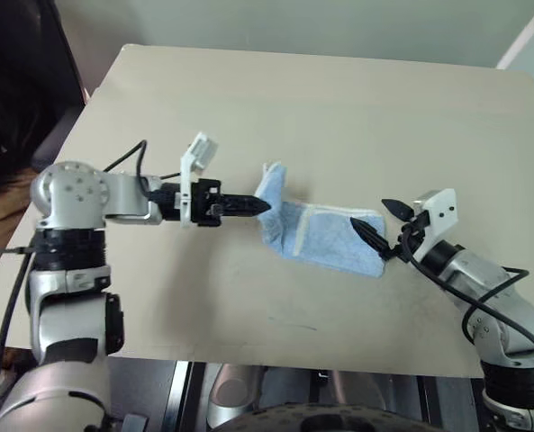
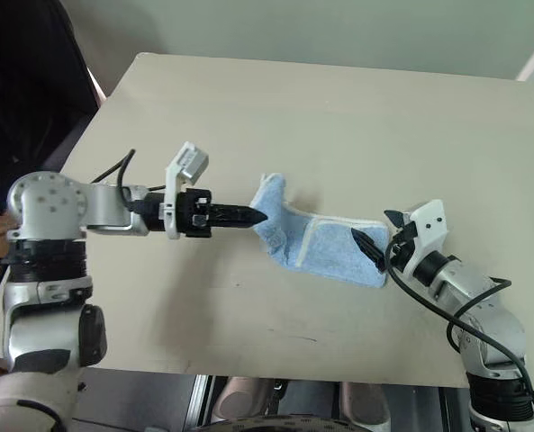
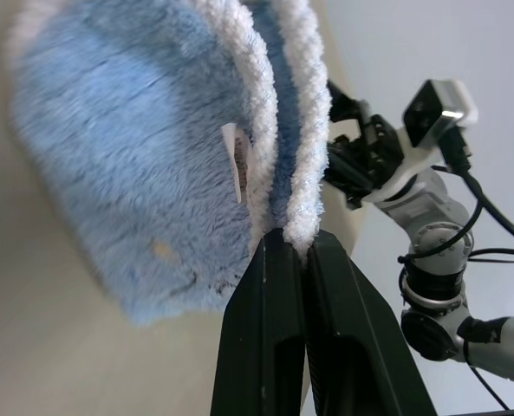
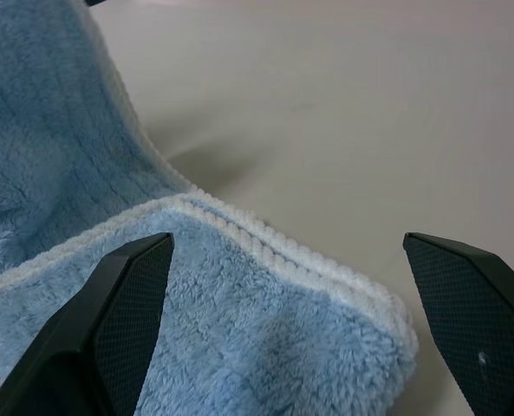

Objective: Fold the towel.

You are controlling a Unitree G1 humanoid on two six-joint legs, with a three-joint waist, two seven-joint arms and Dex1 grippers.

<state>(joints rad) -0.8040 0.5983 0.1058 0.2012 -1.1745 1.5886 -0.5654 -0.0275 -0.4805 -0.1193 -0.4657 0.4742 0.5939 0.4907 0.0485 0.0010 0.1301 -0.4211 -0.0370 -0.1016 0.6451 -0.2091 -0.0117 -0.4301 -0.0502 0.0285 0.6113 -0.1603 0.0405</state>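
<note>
1. Our left gripper [image 1: 265,206] is clamped on the white-edged left end of the towel [image 1: 325,238], lifting it off the table [image 1: 339,108].
2. The rest of the towel lies mid-table, trailing right.
3. Our right gripper [image 1: 381,220] gapes wide over the towel's right end, holding nothing.
4. We judge the fold mid-way: next, carry the lifted end rightward over the flat part.

Soft, even daylight leaves the beige matte counter [image 1: 339,108] bright with faint shadows, while the wrist views blur the fluffy light blue terry towel [image 3: 144,156] up close.
</note>
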